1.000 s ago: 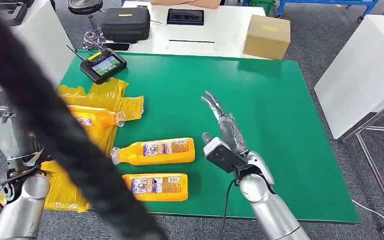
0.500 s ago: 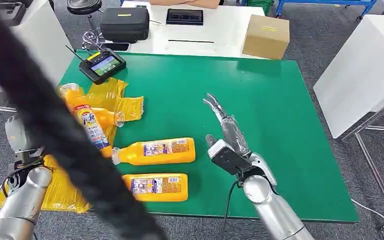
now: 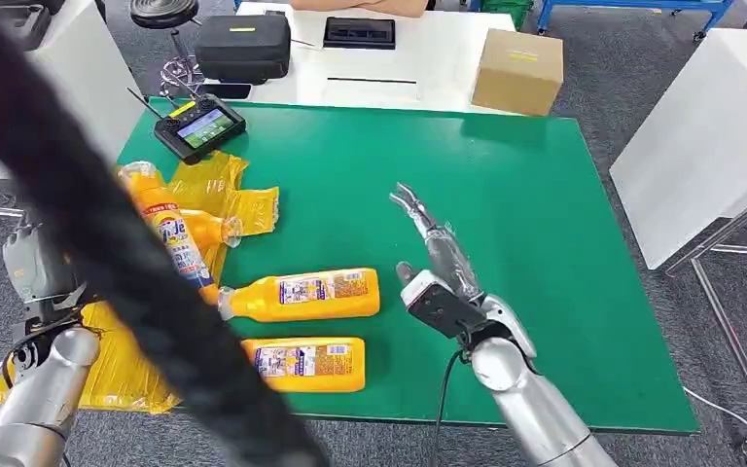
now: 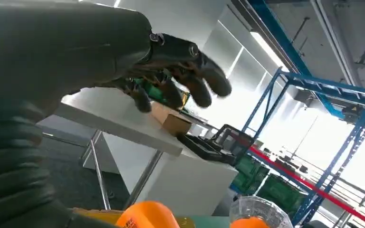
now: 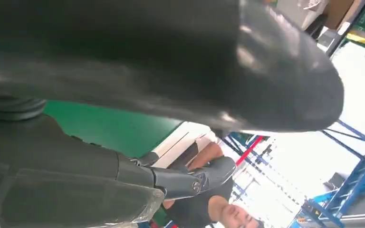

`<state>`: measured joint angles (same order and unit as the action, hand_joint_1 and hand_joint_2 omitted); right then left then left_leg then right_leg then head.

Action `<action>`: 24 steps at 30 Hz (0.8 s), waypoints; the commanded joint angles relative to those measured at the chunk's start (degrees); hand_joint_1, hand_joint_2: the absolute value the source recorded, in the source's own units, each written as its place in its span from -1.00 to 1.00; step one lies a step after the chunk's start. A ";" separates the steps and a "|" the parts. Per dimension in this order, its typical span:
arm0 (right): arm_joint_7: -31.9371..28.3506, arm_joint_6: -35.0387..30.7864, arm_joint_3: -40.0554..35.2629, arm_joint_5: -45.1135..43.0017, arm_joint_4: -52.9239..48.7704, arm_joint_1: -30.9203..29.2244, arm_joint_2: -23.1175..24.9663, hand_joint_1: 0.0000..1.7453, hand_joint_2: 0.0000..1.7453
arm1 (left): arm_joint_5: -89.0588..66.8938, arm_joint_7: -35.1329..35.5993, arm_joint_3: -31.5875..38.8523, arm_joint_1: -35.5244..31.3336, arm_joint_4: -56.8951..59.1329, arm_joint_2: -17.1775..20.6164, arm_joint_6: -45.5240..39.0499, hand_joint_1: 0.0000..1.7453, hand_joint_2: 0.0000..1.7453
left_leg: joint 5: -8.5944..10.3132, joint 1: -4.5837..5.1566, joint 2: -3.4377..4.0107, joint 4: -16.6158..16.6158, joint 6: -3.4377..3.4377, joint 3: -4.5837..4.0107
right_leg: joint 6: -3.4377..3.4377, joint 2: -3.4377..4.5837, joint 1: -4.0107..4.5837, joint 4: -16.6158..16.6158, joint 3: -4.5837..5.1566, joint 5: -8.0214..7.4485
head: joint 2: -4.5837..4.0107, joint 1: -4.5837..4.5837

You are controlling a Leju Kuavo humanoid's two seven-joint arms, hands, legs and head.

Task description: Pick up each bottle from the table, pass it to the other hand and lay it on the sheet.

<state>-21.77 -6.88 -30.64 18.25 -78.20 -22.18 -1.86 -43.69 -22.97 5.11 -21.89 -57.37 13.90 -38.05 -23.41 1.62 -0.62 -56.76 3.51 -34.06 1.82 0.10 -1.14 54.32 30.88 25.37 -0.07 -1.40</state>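
Two orange bottles lie on the green table [image 3: 545, 243], one [image 3: 302, 295] behind the other [image 3: 302, 363]. On the yellow sheet [image 3: 126, 360] at the left, a bottle with a blue label [image 3: 173, 236] lies slanted across another bottle with a clear cap [image 3: 224, 230]. My left hand [image 3: 31, 268] hovers beside the sheet's left edge, holding nothing. Its fingers [image 4: 190, 85] are spread in the left wrist view. My right hand [image 3: 438, 258] hovers over the table right of the nearer bottles, fingers stretched out and empty.
A thick black cable [image 3: 107, 243] crosses the head view diagonally and hides part of the sheet. A controller with a screen [image 3: 199, 126] sits at the table's far left corner. Behind are a black case [image 3: 245, 44], a tablet [image 3: 360, 31] and a cardboard box [image 3: 517, 70].
The blue-label bottle, unseen a second ago, now lies on the sheet. My left hand has shifted slightly beside the sheet. The right hand has barely moved.
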 commanded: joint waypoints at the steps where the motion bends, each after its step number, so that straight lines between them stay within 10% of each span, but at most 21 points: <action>1: 0.08 -1.46 -3.44 0.36 5.71 -3.03 -1.43 -1.00 -1.00 | 9.50 -6.06 1.76 5.22 -10.40 -0.99 0.38 -1.00 -1.00 | -0.06 -0.05 0.19 0.10 -0.30 0.23 | -0.13 0.15 0.02 -0.12 -0.20 0.00 | 0.00 0.02; 13: 4.61 2.23 0.04 5.51 8.50 -1.40 -4.01 -1.00 -1.00 | 41.52 -0.49 5.14 17.05 -30.80 -5.27 27.23 -1.00 -1.00 | -0.07 -0.05 0.11 0.13 -0.34 0.30 | -0.13 0.05 0.04 -0.22 -0.23 0.02 | 0.00 0.00; 14: 5.08 3.71 0.21 6.41 9.48 -1.71 -4.21 -1.00 1.00 | 43.46 -0.13 4.91 17.77 -30.65 -5.09 29.35 -1.00 -1.00 | -0.05 -0.04 0.08 0.10 -0.25 0.20 | -0.10 0.03 0.04 -0.20 -0.14 0.01 | 0.00 0.02; 24: 7.63 4.86 -0.58 11.63 13.61 -3.99 -4.77 -1.00 1.00 | 45.10 -0.77 4.09 17.51 -29.23 -5.23 30.72 -1.00 -1.00 | -0.02 -0.01 0.03 0.07 -0.27 0.14 | -0.12 0.01 0.04 -0.14 -0.09 0.00 | 0.00 0.04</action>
<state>-14.40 -2.67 -30.51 29.44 -71.32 -22.82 -5.95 1.07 -23.93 8.33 -4.38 -86.12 10.69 -7.69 -23.42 1.66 -0.65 -56.76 3.52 -34.09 1.82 0.09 -1.13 54.27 30.96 25.37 -0.07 -1.36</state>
